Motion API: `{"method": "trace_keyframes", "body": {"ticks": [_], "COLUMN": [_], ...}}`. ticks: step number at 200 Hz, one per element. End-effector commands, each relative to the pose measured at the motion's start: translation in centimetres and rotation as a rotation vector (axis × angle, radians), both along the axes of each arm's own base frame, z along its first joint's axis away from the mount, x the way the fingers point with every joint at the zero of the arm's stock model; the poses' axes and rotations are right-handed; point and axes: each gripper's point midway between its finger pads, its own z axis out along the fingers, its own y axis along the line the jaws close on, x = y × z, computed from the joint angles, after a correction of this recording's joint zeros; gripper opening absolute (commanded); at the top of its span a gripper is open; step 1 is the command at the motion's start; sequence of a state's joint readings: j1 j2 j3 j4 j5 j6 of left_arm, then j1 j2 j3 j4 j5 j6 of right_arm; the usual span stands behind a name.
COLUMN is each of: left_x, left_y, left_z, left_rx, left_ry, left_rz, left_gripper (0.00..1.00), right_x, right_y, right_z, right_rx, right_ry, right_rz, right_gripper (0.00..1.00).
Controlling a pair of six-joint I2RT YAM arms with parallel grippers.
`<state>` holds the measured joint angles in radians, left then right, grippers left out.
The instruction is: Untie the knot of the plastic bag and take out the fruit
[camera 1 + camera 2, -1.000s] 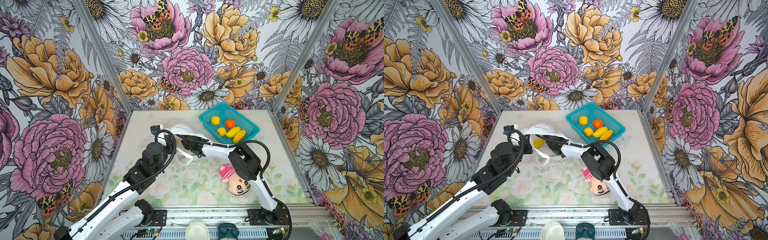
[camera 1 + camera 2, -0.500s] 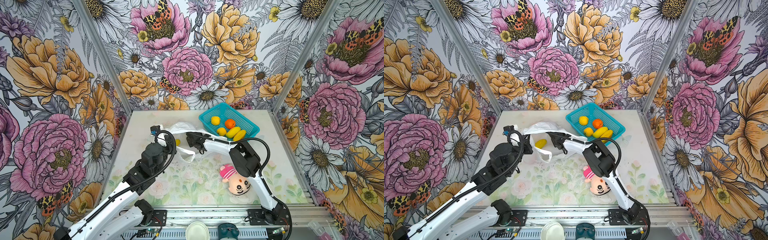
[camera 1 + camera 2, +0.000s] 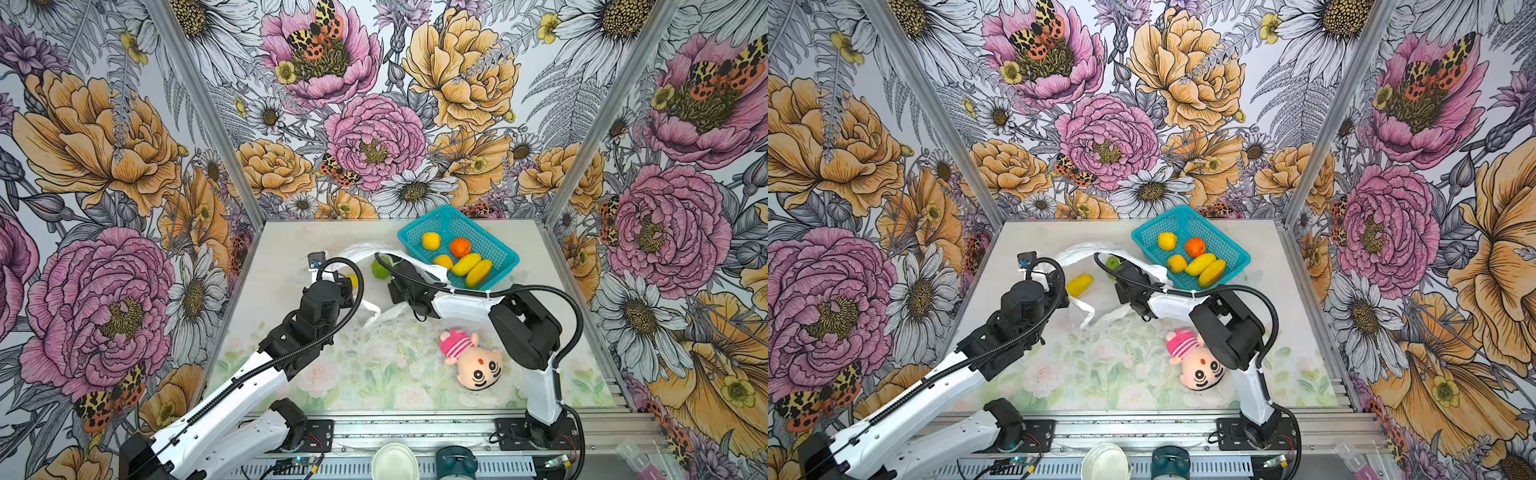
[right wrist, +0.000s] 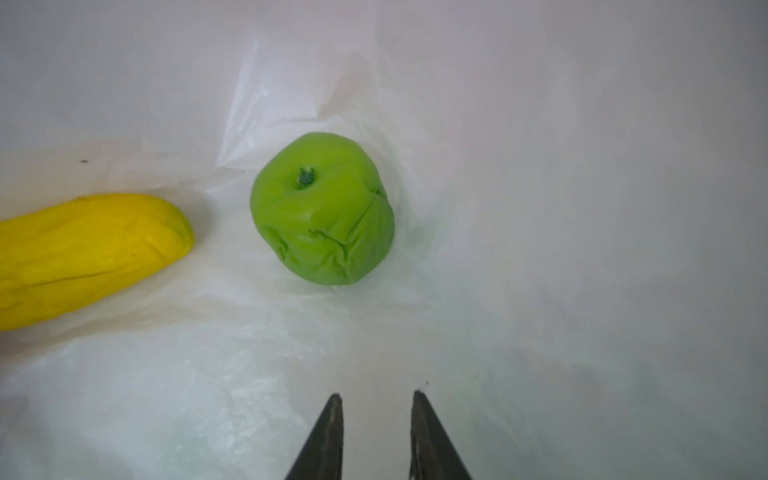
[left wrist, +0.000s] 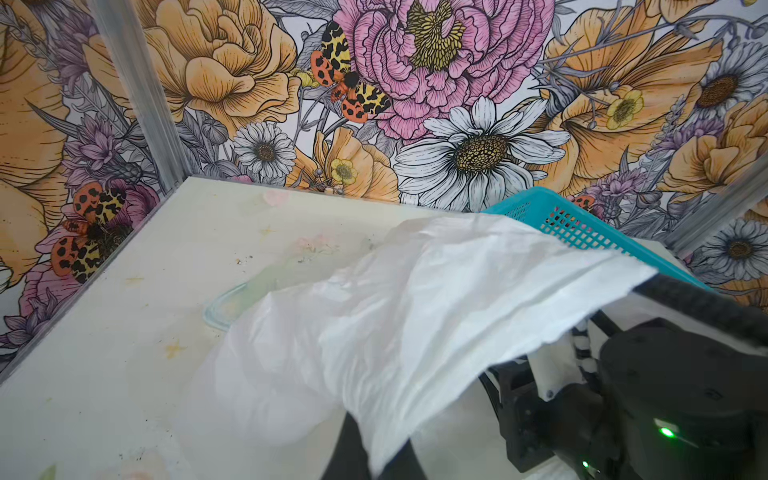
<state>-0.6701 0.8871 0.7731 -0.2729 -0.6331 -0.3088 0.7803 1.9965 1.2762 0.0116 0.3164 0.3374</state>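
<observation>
The left gripper [image 5: 376, 461] has its jaws pressed together on a fold of the thin, crinkly white plastic bag [image 5: 415, 311], lifting the film so that the mouth gapes. The right gripper [image 4: 376, 419] reaches inside that mouth. Its two dark fingertips [image 4: 336, 432] stand a narrow gap apart, with nothing between them and only film beneath. Just ahead of them lies a round, wrinkled green fruit [image 4: 322, 216], and beside that a long yellow fruit [image 4: 83, 253], apart from it.

The white plastic bag lies on the pale, flower-printed table [image 3: 374, 374], just beside a teal mesh basket [image 3: 424, 222] that holds two round yellow fruits, one orange fruit and two long yellow ones. A plush doll [image 3: 469, 357] in a pink striped outfit lies nearer the front. Walls [image 3: 374, 104] papered with large flowers close in three sides.

In both top views the film passes behind the right arm's wrist. The left wrist view shows only the bag's outside, no fruit.
</observation>
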Motion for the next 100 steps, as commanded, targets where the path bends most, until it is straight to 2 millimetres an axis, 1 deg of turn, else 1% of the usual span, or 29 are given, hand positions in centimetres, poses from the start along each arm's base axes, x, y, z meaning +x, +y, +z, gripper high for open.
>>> {"method": "trace_keyframes", "body": {"ticks": [1,10,21,25,30,46,56,67,79,84,86,90,100], "left_x": [0.1,0.1,0.1,0.1,0.1,0.2,0.3,0.3,0.3,0.3,0.3,0.3,0.3], "left_y": [0.4,0.3,0.1,0.0,-0.2,-0.7,-1.0,-1.4,-1.8,-1.9,-2.0,-2.1,-2.3], "left_z": [1.6,1.6,1.6,1.6,1.7,1.7,1.7,1.7,1.7,1.8,1.8,1.8,1.9], "left_rx": [-0.021,-0.022,-0.024,-0.025,-0.027,-0.030,-0.031,-0.032,-0.033,-0.034,-0.033,-0.032,-0.035], "left_ry": [-0.028,-0.028,-0.027,-0.027,-0.028,-0.026,-0.024,-0.022,-0.020,-0.021,-0.021,-0.021,-0.023], "left_rz": [0.025,0.017,0.007,0.002,-0.004,-0.031,-0.048,-0.063,-0.080,-0.087,-0.089,-0.094,-0.107], "left_gripper": [0.00,0.00,0.00,0.00,0.00,0.00,0.00,0.00,0.00,0.00,0.00,0.00,0.00], "right_x": [0.4,0.5,0.8,1.1,1.3,2.3,3.1,3.8,4.7,4.9,5.1,5.3,5.9], "right_y": [1.5,1.9,2.4,2.6,3.0,4.0,4.6,5.3,6.0,5.8,5.9,5.8,5.9], "right_z": [4.1,4.1,3.3,3.4,2.9,2.1,1.8,1.1,0.8,0.1,0.2,-0.4,-1.1], "right_rx": [0.181,0.182,0.164,0.162,0.153,0.139,0.133,0.118,0.113,0.090,0.088,0.070,0.039], "right_ry": [-0.099,-0.094,-0.074,-0.072,-0.062,-0.043,-0.029,-0.009,0.000,0.019,0.020,0.033,0.052], "right_rz": [-0.002,0.008,0.012,0.012,0.016,0.014,0.005,-0.003,-0.018,-0.038,-0.046,-0.058,-0.082], "right_gripper": [0.29,0.29,0.32,0.35,0.39,0.56,0.62,0.66,0.70,0.71,0.72,0.72,0.74]}}
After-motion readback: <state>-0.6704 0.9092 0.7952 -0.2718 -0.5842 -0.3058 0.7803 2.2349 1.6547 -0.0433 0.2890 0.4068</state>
